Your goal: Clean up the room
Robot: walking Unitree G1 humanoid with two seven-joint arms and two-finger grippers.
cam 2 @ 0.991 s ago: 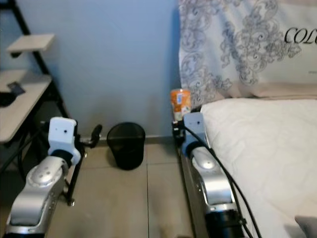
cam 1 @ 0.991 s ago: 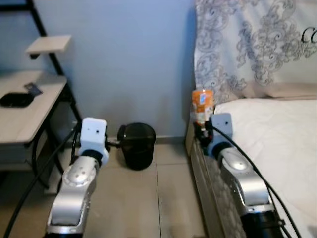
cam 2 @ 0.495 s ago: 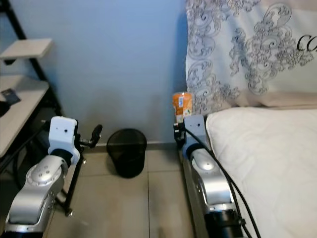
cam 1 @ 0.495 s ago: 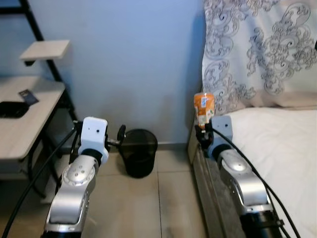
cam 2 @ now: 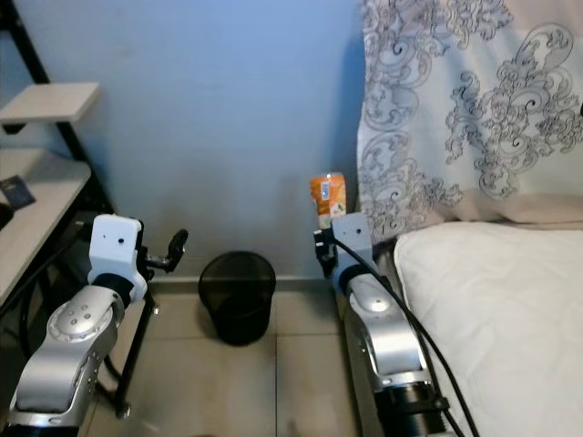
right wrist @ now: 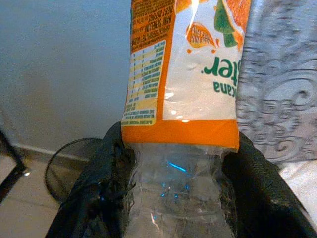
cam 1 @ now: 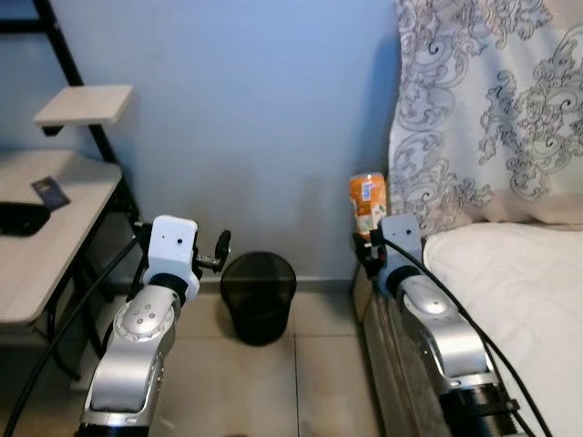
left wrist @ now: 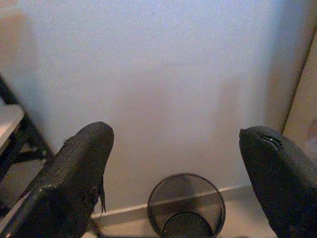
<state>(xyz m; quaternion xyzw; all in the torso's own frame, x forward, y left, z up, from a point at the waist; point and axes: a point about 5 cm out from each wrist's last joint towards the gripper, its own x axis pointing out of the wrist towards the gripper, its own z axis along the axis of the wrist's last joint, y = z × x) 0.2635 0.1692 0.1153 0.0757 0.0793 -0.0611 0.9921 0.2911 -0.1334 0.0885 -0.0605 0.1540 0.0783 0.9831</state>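
Right end effector (right wrist: 173, 198) clamped on upright clear bottle (right wrist: 181, 99), orange label; left end effector (left wrist: 173, 163) open, empty.

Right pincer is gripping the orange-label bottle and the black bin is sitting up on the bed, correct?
Not quite. The right pincer does grip the bottle, but the left eye view shows the black bin on the floor by the wall, left of the bed.
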